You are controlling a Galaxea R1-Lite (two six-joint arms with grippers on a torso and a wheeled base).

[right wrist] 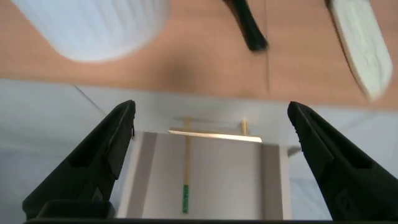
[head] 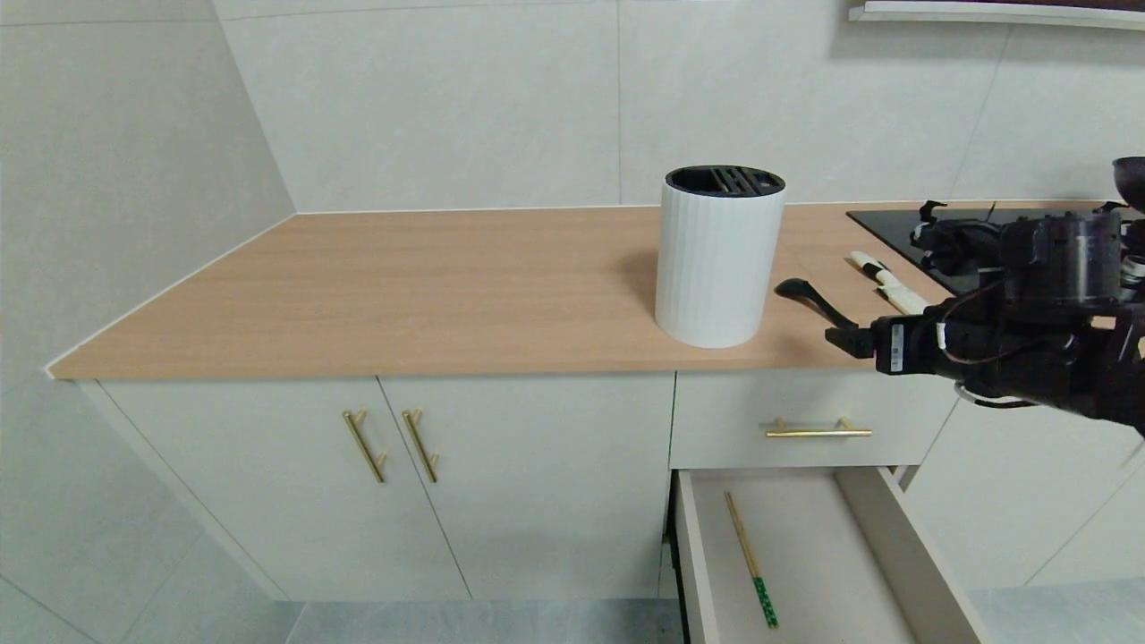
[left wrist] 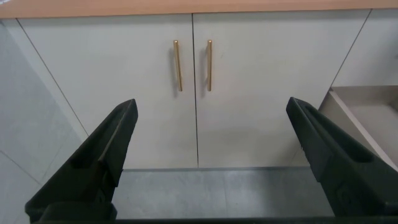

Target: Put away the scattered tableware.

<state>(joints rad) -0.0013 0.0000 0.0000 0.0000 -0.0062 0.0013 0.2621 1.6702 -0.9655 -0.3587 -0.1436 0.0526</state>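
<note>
On the wooden counter (head: 447,286) stands a white ribbed holder (head: 720,259) with a black slotted top. To its right lie a black-handled utensil (head: 809,300) and a white-handled utensil (head: 886,282). My right gripper (head: 845,340) hovers at the counter's front edge beside them, open and empty (right wrist: 211,162). The right wrist view shows the holder (right wrist: 99,25), the black handle (right wrist: 245,25) and the white utensil (right wrist: 360,46). Green-tipped chopsticks (head: 750,559) lie in the open drawer (head: 894,555) below. My left gripper (left wrist: 211,162) is open and empty, low in front of the cabinet doors (left wrist: 124,93).
A black cooktop (head: 894,224) sits at the counter's back right. A shut drawer with a gold handle (head: 818,432) is above the open one. Two cabinet doors with gold handles (head: 389,444) are to the left. The tiled wall (head: 447,98) backs the counter.
</note>
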